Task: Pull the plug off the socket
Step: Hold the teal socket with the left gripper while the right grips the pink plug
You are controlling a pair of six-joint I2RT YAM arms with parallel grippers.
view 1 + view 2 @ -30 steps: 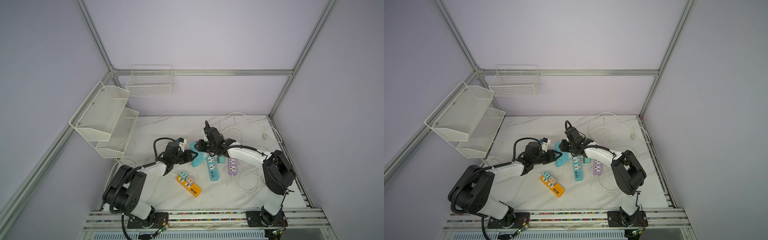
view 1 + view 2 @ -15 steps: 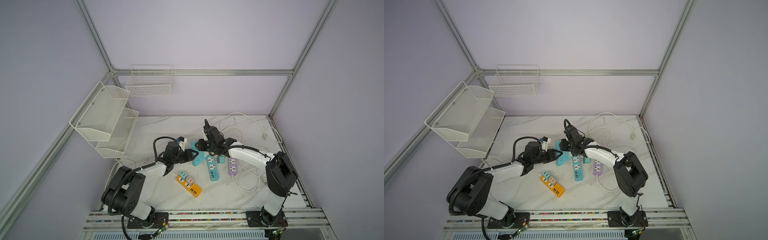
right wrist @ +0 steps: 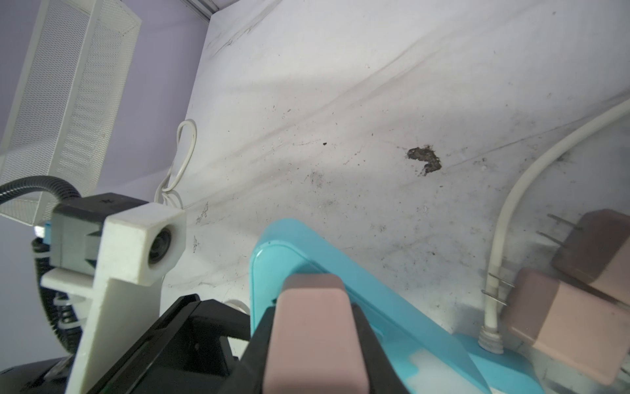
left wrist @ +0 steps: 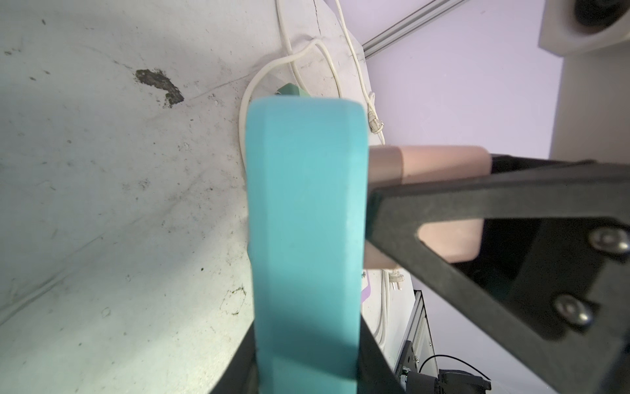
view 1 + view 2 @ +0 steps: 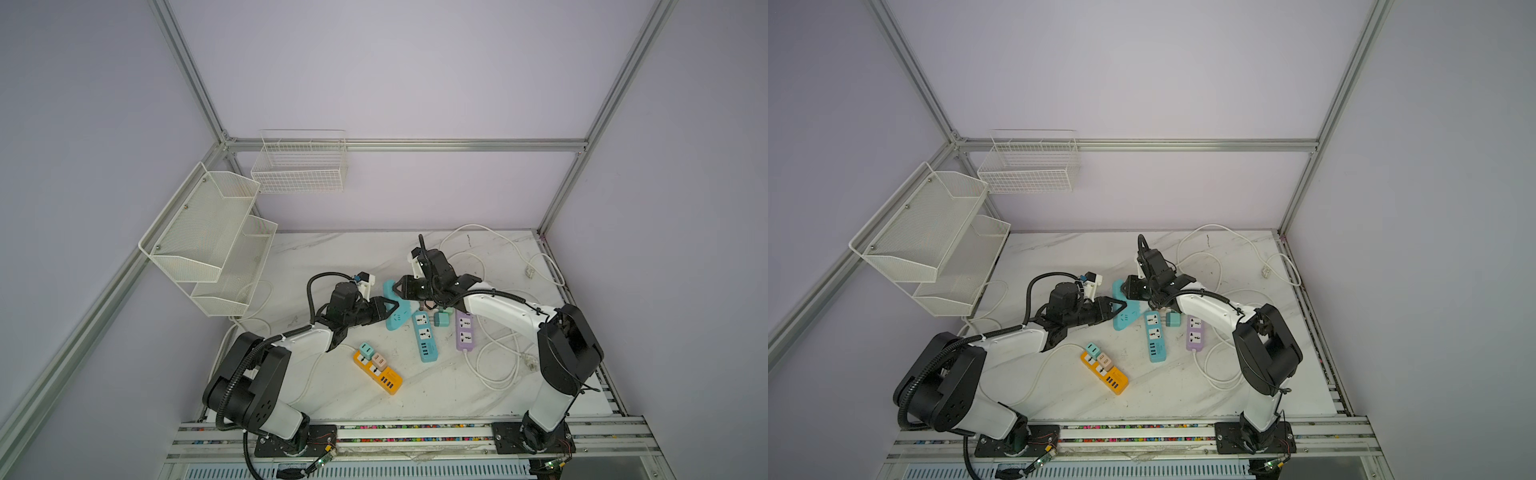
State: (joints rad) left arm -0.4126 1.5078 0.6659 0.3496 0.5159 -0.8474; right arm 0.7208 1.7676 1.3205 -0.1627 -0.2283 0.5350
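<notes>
White, grey-veined marble tabletop (image 5: pixel 332 257); turquoise power strip (image 5: pixel 395 319) with pink plug (image 3: pixel 313 327); beside it orange power strip (image 5: pixel 388 380), purple power strip (image 5: pixel 464 332).

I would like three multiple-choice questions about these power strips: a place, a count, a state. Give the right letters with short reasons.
1. Where does the orange power strip lie?
A. In the wire basket.
B. At the front of the table.
C. Under the purple strip.

2. How many plugs sit in it?
A. One.
B. Two.
C. Four.

3. What is the right claw doing?
A. Hanging open.
B. Gripping a white cable.
C. Gripping the pink plug in the turquoise power strip.

Answers: 1 B, it lies nearest the front edge; 2 B, a teal plug and a beige plug; 3 C, it is closed on that plug.
</notes>
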